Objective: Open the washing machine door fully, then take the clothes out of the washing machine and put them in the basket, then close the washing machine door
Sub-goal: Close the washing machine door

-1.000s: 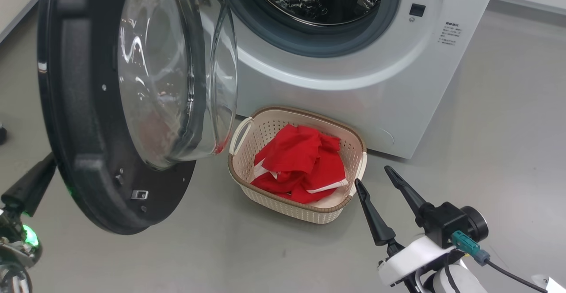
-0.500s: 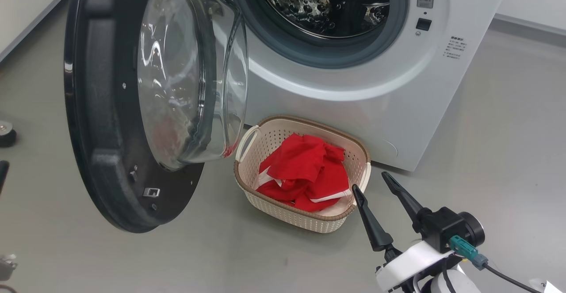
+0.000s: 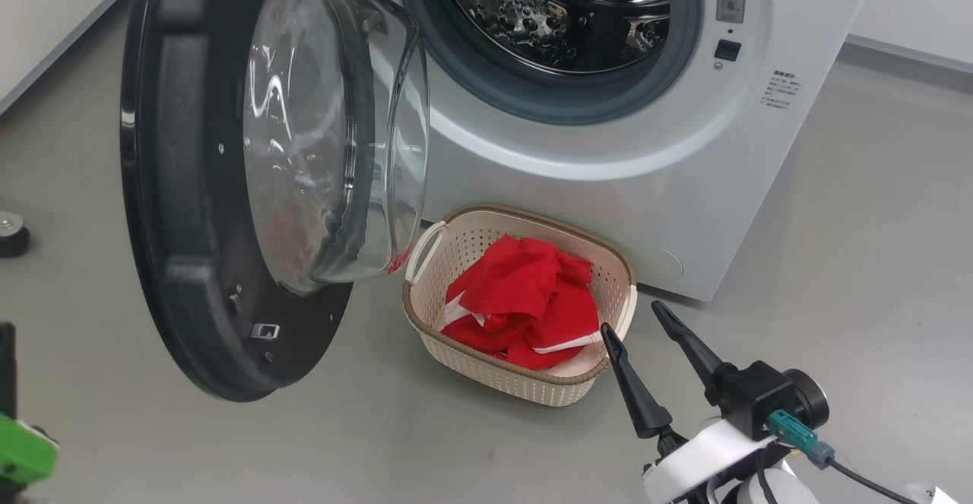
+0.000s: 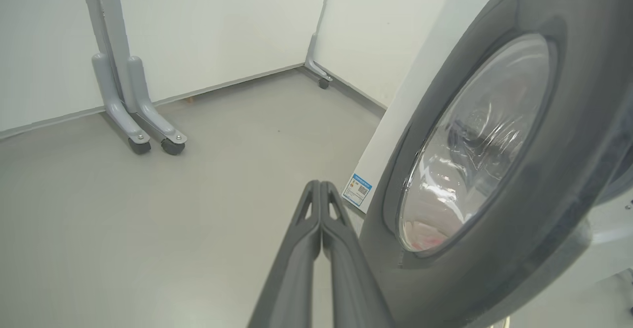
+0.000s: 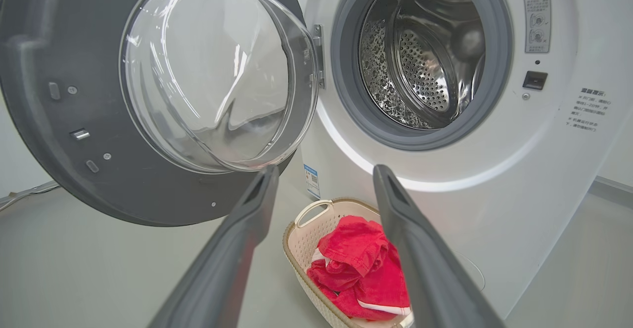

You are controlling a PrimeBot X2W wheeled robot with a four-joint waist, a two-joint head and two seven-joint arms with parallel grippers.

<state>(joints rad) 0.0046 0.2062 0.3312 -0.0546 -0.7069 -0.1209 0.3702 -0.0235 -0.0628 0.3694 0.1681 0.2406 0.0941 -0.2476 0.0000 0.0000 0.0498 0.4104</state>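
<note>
My left gripper (image 4: 320, 192) sits clenched empty, door (image 4: 474, 145) between it and the basket (image 3: 502, 371), right gripper (image 3: 632, 318) gaping.

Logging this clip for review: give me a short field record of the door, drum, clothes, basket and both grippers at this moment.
washing machine door: open, swung out to the left of the opening
drum: no clothes in the part seen
clothes: red, heaped in the basket
basket: on the floor, against the washing machine front
left gripper: shut, empty, beside the door's outer face; contact unclear
right gripper: open, empty, near the basket's right end
</note>
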